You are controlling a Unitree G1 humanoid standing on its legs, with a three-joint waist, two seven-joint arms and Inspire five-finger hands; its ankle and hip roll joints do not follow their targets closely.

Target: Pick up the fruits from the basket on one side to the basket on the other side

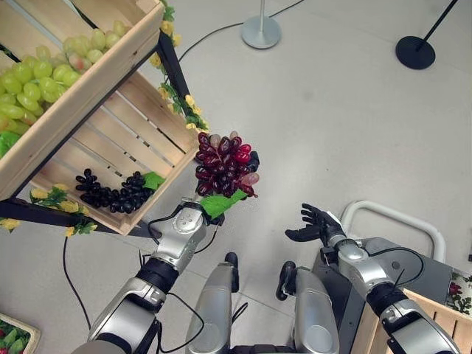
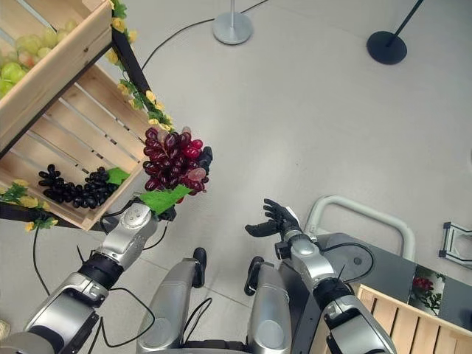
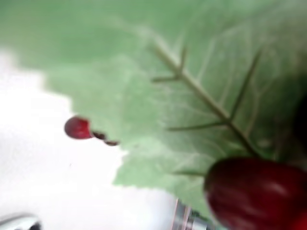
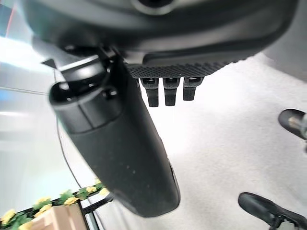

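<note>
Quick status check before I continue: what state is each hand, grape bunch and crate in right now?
Left hand: shut on the red grape bunch, raised over the floor.
Red grape bunch: held in the air, clear of the crates, green leaf hanging below.
Right hand: open, empty.
Black grape bunch: lying in the lower wooden crate.
Green grapes: piled in the upper wooden crate.

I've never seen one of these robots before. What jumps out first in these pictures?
The eye goes first to the bunch of dark red grapes with a green leaf, held up over the grey floor in the robot's left hand, just off the lower wooden crate. That crate holds a bunch of black grapes, and pale green grapes fill the crate above. The right hand hangs open nearby, empty.
</note>
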